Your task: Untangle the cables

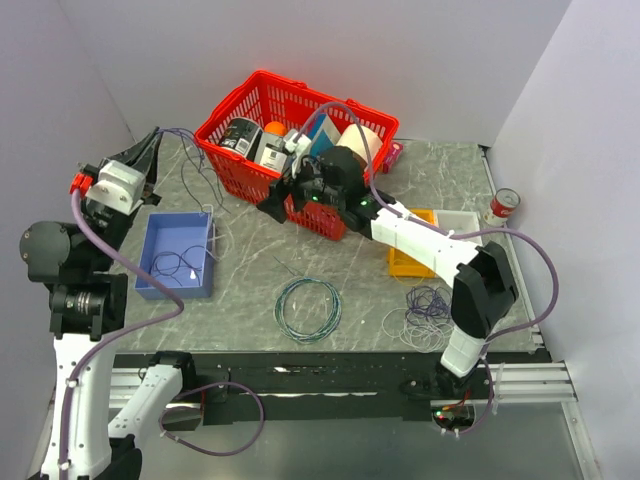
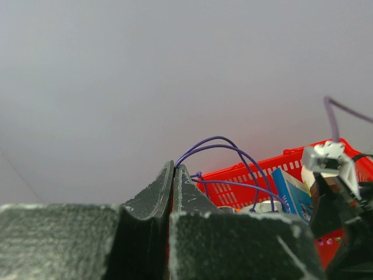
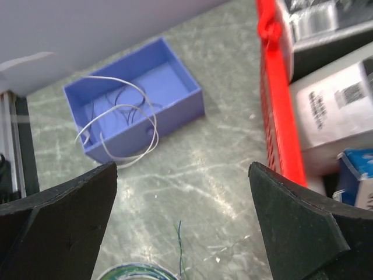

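My left gripper (image 1: 156,135) is raised at the far left, shut on a thin purple wire (image 1: 190,135) that trails down toward the red basket. In the left wrist view the jaws (image 2: 173,167) are pressed together on this wire (image 2: 233,149), which loops up in front of the basket. My right gripper (image 1: 271,207) is open and empty, raised in front of the basket; it also shows in the right wrist view (image 3: 182,169). A scribbly pile of thin purple, white and black wires (image 1: 424,310) lies at the front right. White and black wires (image 3: 119,111) lie in the blue tray.
The red basket (image 1: 225,170) with boxes and cans stands at the back. The blue tray (image 1: 150,285) is at the left. A teal-green cable ring (image 1: 308,309) lies at the front centre. An orange tray (image 1: 404,266), a white tray (image 1: 462,220) and a can (image 1: 505,205) stand at the right.
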Motion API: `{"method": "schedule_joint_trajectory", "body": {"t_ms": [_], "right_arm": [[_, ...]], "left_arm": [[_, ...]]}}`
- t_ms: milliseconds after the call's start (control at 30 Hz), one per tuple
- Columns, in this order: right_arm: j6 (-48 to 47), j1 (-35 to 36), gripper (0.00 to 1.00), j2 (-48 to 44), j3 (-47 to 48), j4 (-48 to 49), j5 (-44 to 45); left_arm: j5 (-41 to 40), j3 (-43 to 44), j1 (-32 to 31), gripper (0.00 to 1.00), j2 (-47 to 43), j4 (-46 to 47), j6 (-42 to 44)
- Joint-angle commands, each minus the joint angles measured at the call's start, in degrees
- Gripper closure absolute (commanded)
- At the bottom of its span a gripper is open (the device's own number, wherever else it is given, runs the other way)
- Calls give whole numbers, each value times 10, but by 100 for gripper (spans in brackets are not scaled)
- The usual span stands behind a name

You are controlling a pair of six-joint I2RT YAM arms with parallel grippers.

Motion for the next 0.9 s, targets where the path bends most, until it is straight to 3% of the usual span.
{"method": "schedule_joint_trajectory", "body": {"t_ms": [0, 300, 433, 500, 533, 633, 733, 867], "right_arm": [[12, 36, 0, -57, 56, -7, 39], [176, 111, 0, -26, 90, 15, 79], [182, 109, 0, -32, 66, 43, 98], [133, 97, 0, -49, 17, 115, 40], [108, 83, 0, -55, -4, 143, -51], [15, 61, 0, -74, -69, 226, -182], [-36, 45, 0, -56, -51, 189, -227], [-14, 29, 2, -13, -13, 194, -255]], "left_arm": [[-43, 7, -2, 99, 7, 9, 10], [-78, -5, -12, 99, 19, 53, 22], [-76, -8, -17, 99, 21, 63, 13], [-57, -6, -17, 99, 15, 60, 10], [-52, -5, -18, 99, 14, 56, 5], [-20, 3, -20, 99, 10, 46, -5], [2, 12, -21, 99, 8, 44, -16], [20, 27, -22, 99, 8, 47, -29]]}}
